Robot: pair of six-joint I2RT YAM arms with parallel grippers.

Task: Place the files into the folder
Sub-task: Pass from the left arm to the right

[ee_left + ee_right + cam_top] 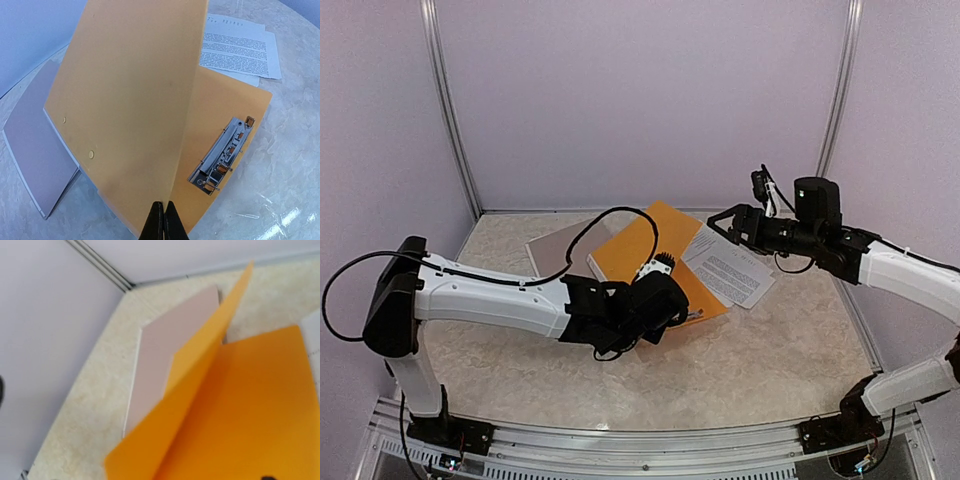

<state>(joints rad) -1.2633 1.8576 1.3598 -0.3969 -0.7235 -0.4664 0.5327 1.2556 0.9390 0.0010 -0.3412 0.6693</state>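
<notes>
- The left end effector (163, 207) has its fingers pressed together on the near edge of the orange folder's (125, 100) front cover, holding that cover raised and tilted.
- The folder's back panel lies flat on the table (770, 350), and its metal clip (222, 157) is exposed.
- The files (732, 270), white printed sheets, lie on the table at the folder's right edge, outside the folder.
- The right end effector (720, 224) hovers above the far end of the files. It is wide open, and it grips nothing visible.
- A grey board (35, 140) lies flat to the left of the folder, partly under the raised cover.
</notes>
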